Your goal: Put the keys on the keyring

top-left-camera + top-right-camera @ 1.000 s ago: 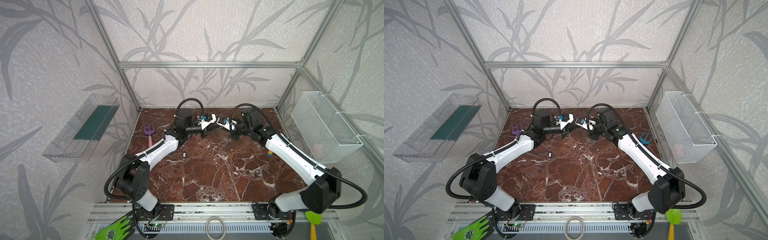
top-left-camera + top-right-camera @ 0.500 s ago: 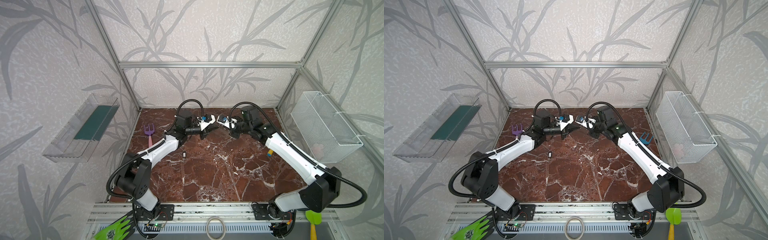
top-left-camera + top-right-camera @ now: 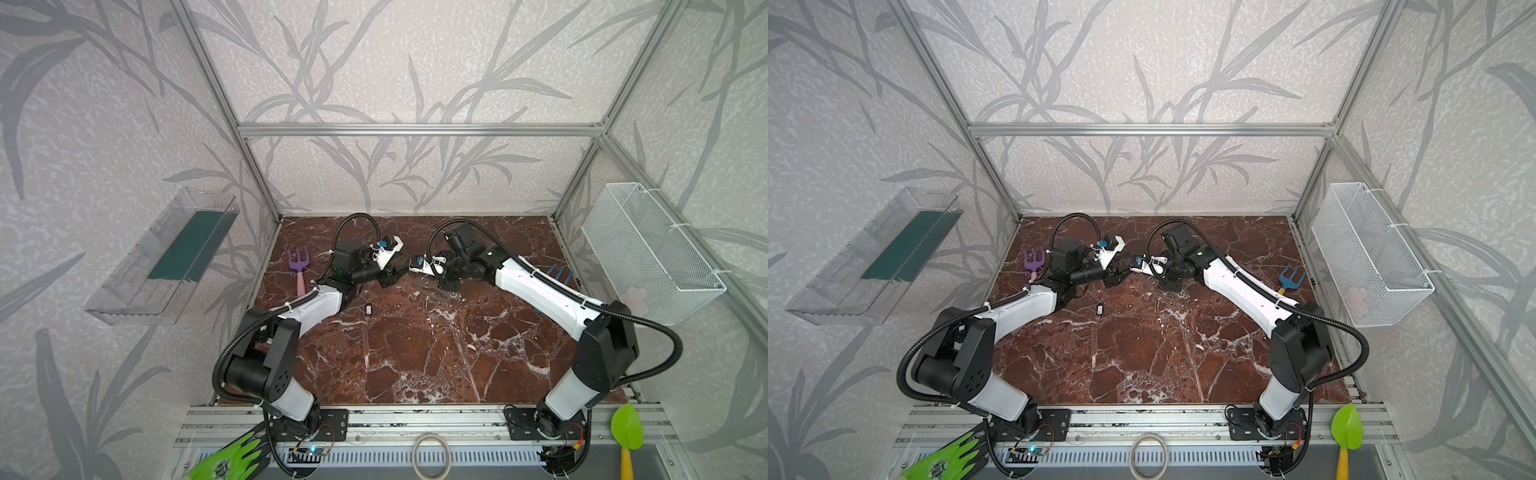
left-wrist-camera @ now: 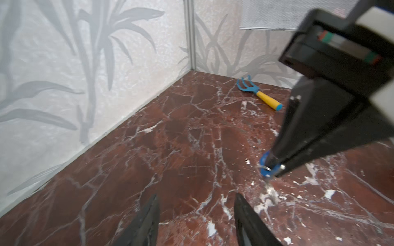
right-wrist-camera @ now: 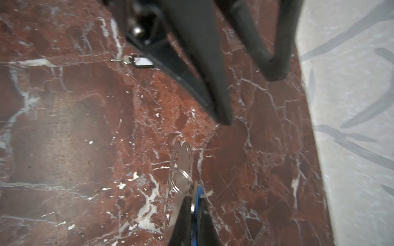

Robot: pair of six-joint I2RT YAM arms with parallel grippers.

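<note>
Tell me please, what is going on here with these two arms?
The right gripper has its jaws shut on the keyring, with the blue-tagged key at the same pinch. The left gripper hovers opposite, jaws open and empty. The black-and-white key lies on the marble table, not yet on the keyring.

Tabletop (image 3: 415,357): loose key (image 3: 368,308) left of centre; keyring (image 5: 184,164) to its right; left rake (image 3: 298,268), right rake (image 3: 1289,279) at the side edges.
</note>
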